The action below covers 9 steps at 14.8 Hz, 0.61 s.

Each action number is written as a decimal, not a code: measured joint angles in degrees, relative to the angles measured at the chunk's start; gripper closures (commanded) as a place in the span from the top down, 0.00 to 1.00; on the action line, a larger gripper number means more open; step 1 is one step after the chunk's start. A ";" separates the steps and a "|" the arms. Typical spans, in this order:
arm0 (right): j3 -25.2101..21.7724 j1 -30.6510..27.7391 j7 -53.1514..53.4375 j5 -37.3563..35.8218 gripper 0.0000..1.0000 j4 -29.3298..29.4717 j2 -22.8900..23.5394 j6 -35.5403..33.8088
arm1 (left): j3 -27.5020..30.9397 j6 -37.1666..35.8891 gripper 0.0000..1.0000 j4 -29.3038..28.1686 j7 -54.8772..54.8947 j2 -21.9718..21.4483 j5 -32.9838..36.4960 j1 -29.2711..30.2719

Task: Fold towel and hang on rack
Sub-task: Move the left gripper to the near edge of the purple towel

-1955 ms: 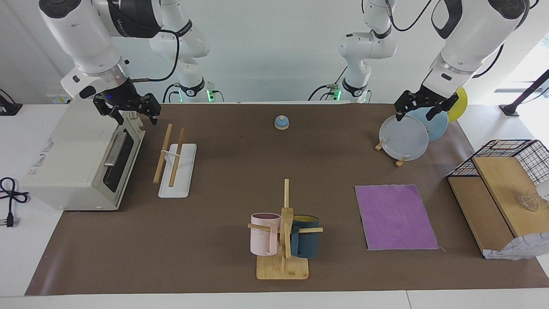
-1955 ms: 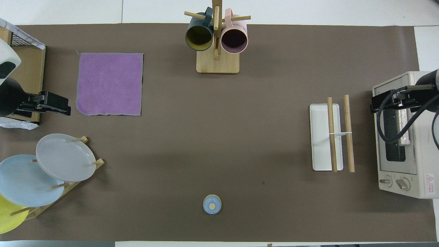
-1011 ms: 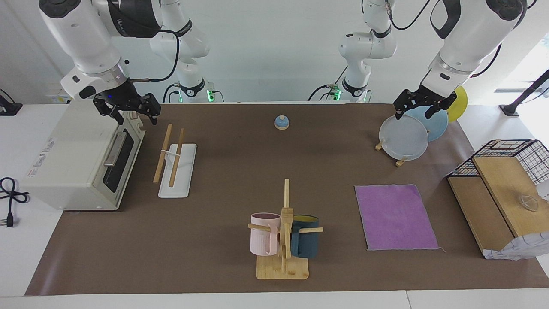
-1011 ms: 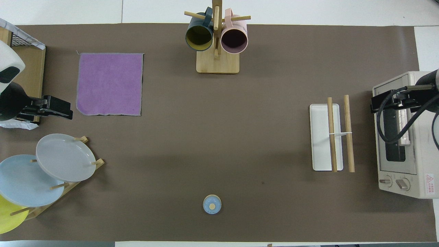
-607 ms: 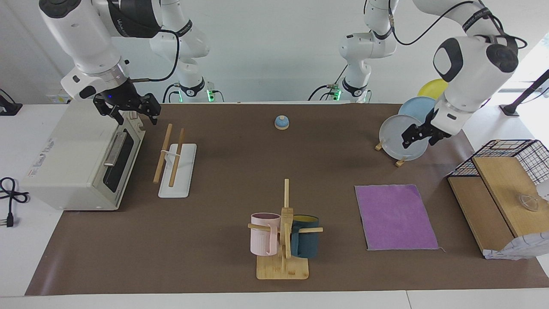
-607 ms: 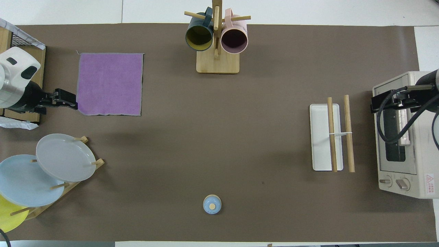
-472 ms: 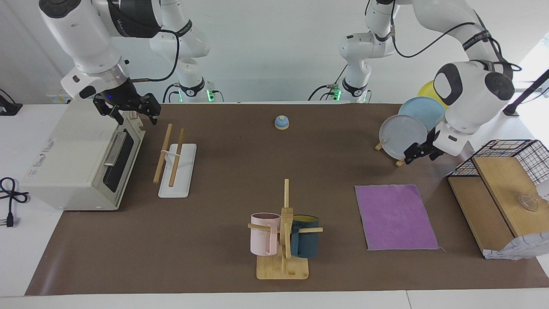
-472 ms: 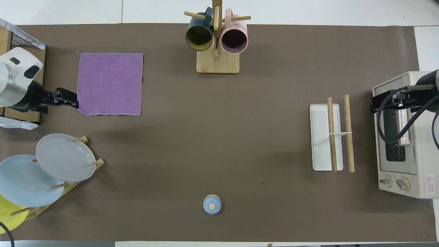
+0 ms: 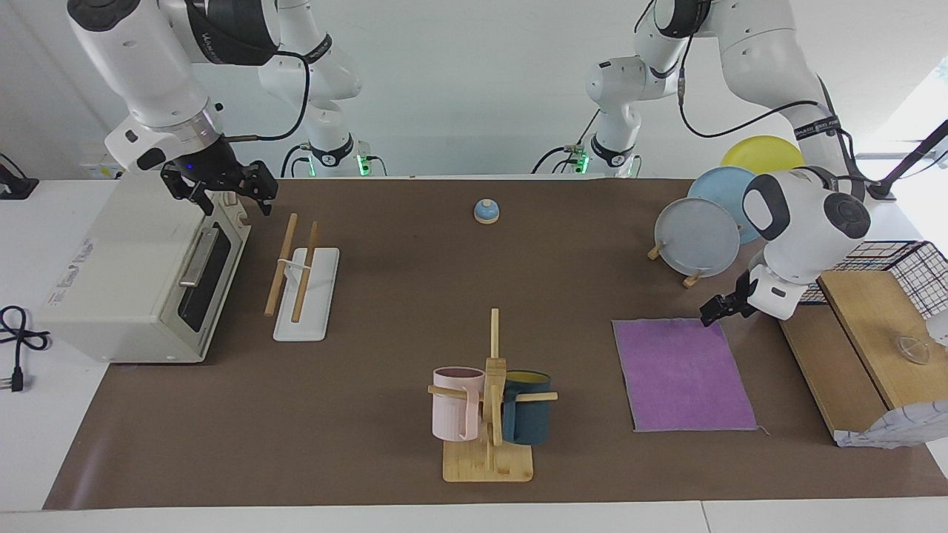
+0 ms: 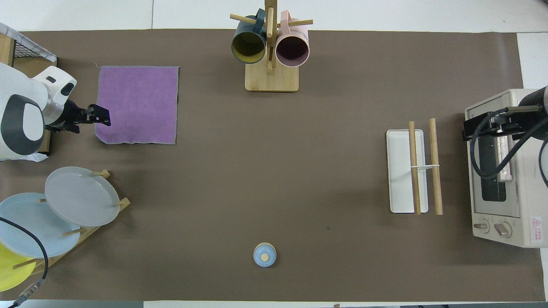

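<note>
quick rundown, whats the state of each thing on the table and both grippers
towel: flat, unfolded, purple face up
rack: bare, nothing hung on it
left gripper: open, low at the towel's corner nearer the robots
right gripper: open, waiting over the toaster oven
toaster oven: door shut
mugs: hanging on their stand
plates: upright in their stand

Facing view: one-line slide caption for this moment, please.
Left gripper at the corner of the flat purple towel; right gripper waits over the toaster oven beside the rack.

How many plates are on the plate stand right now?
3, all leaning in the stand at the left arm's end: the grey plate, the blue plate nearer the robots, then the yellow plate. More could be hidden.
</note>
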 measured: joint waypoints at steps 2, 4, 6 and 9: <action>0.00 0.00 0.00 0.00 1.00 0.00 0.00 0.00 | 0.00 0.52 0.86 0.03 0.05 0.74 0.00 0.15; 0.00 0.00 0.00 0.00 1.00 0.00 0.00 0.00 | 0.00 0.94 0.77 0.03 0.05 1.18 0.00 0.33; 0.00 0.00 0.00 0.00 1.00 0.00 0.00 0.00 | 0.01 1.18 0.64 0.03 0.05 1.57 0.00 0.83; 0.00 0.00 0.00 0.00 1.00 0.00 0.00 0.00 | 0.00 1.18 0.36 0.03 0.07 1.77 0.00 1.22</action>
